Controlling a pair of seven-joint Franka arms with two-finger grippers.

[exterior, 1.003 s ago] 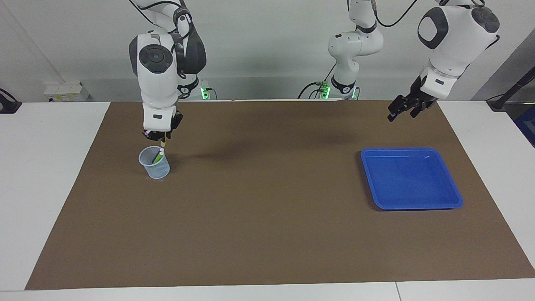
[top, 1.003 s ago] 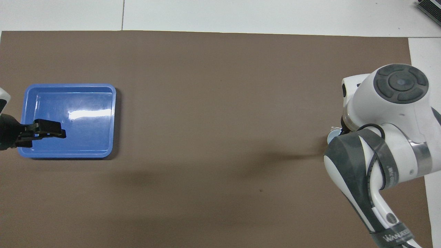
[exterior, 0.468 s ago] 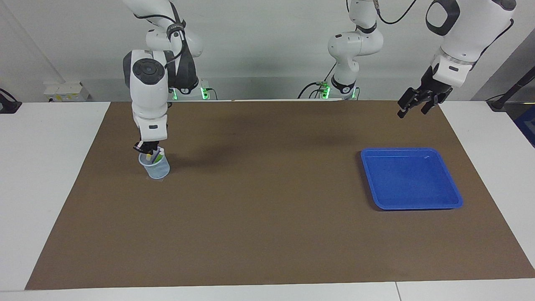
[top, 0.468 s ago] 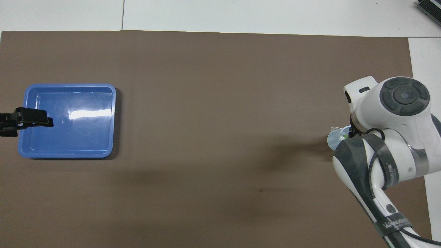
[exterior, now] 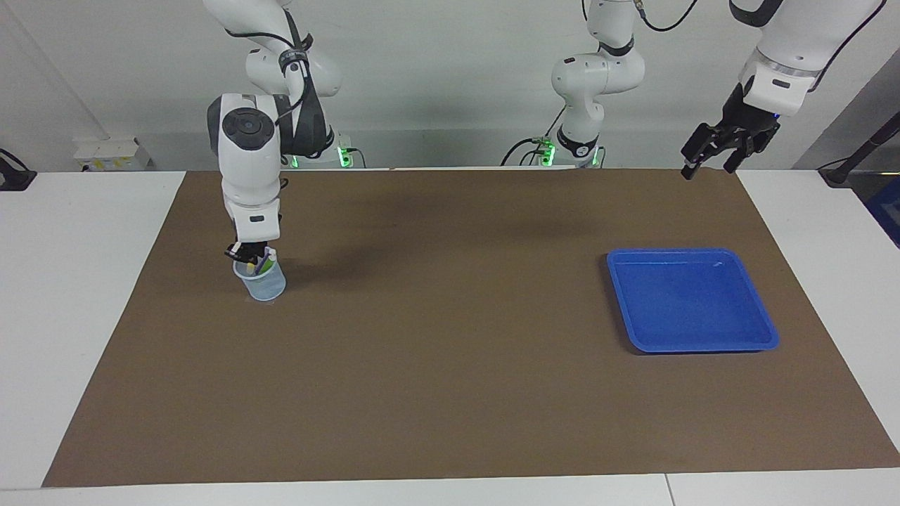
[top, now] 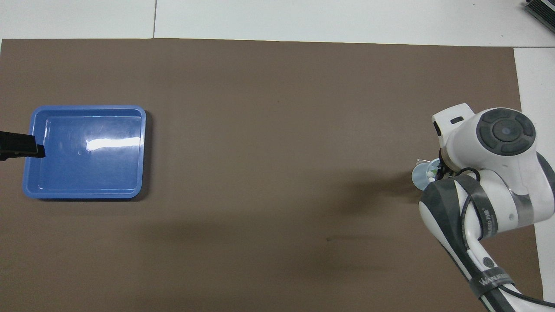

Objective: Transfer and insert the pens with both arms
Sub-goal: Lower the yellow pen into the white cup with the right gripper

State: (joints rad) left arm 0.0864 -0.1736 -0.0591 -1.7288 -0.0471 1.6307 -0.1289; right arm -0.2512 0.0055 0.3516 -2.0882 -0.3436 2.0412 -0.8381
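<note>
A clear plastic cup (exterior: 263,282) (top: 421,177) stands on the brown mat toward the right arm's end. A green pen (exterior: 265,263) leans inside it, and pale cap ends (top: 430,174) show in the overhead view. My right gripper (exterior: 247,251) is down at the cup's rim, shut on a yellow pen whose lower part is inside the cup; the arm's body hides the grip from above. My left gripper (exterior: 707,163) (top: 27,147) hangs open and empty, high over the mat's robot-side corner at the left arm's end, its tips showing over the blue tray's edge from above.
A shallow blue tray (exterior: 703,347) (top: 86,195) with nothing in it lies on the mat toward the left arm's end. The brown mat (exterior: 450,365) covers most of the white table. The right arm's wrist (top: 505,134) looms over the cup.
The right gripper moved over the cup and came down to its rim with the yellow pen. The left gripper rose and drew back away from the tray.
</note>
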